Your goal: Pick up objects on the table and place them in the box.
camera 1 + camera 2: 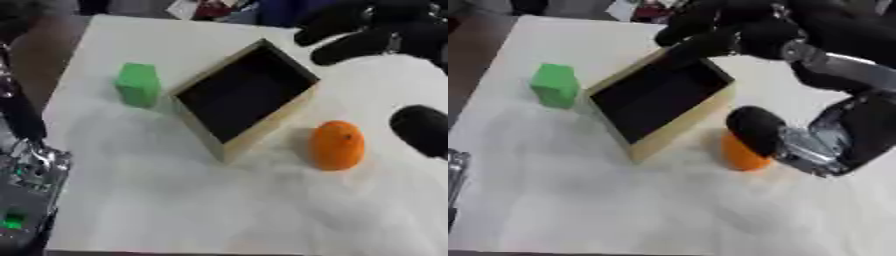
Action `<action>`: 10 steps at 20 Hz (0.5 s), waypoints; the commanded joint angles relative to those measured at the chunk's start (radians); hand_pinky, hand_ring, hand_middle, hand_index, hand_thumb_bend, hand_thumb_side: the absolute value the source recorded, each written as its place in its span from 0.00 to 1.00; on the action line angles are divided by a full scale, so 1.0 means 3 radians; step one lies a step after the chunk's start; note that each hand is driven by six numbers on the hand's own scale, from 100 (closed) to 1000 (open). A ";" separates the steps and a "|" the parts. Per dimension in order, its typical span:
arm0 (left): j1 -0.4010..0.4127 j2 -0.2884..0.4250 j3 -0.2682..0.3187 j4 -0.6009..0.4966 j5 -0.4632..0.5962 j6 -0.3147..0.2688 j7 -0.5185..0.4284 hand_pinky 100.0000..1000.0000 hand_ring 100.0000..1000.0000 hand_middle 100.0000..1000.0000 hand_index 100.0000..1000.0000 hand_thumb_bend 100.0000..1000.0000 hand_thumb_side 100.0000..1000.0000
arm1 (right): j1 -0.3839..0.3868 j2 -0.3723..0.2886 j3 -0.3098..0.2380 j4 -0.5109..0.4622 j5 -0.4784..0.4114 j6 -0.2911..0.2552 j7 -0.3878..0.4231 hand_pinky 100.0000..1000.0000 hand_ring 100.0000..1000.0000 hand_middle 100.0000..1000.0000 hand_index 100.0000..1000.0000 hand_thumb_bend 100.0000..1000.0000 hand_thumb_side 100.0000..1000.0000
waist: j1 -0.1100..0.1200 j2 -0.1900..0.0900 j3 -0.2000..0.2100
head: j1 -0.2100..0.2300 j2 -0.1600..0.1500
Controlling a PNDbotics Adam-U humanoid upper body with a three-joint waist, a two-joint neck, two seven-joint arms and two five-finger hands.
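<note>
Right eye view shows the right hand (756,129), fingers spread and holding nothing, well above the orange fruit (337,145) on the counter (219,210) near the empty box (245,97); closing off-centre could roll the fruit away.

A white table (175,210) fills the view (red and white clutter (203,8) beyond it).

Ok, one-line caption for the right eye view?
Right hand hovers high above the orange, next to the open wooden box; green block waits left.
</note>
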State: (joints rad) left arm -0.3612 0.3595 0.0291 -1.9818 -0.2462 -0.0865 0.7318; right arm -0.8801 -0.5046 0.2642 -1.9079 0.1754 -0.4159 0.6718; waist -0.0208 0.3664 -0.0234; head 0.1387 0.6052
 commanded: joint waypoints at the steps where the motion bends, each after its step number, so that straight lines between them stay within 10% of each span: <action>1: -0.0034 0.0028 0.0010 -0.0061 -0.0005 0.0003 -0.0012 0.75 0.59 0.61 0.79 0.14 1.00 | -0.0039 -0.0058 -0.0085 0.0045 0.0182 0.0160 -0.0007 0.93 0.95 0.85 0.88 0.00 1.00 | 0.0006 -0.0064 0.0005 | 0.0005 -0.0028; 10: -0.0040 0.0029 0.0010 -0.0061 -0.0008 0.0004 -0.0015 0.75 0.59 0.61 0.79 0.14 1.00 | 0.0093 -0.0107 -0.0206 -0.0013 0.0656 0.0569 0.0095 0.90 0.95 0.86 0.88 0.10 1.00 | 0.0003 -0.0058 0.0005 | 0.0013 -0.0033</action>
State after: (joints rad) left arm -0.3614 0.3595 0.0290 -1.9818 -0.2462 -0.0853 0.7304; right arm -0.8415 -0.5089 0.2204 -1.8930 0.3499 -0.2585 0.6913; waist -0.0215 0.3669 -0.0227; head 0.1396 0.6050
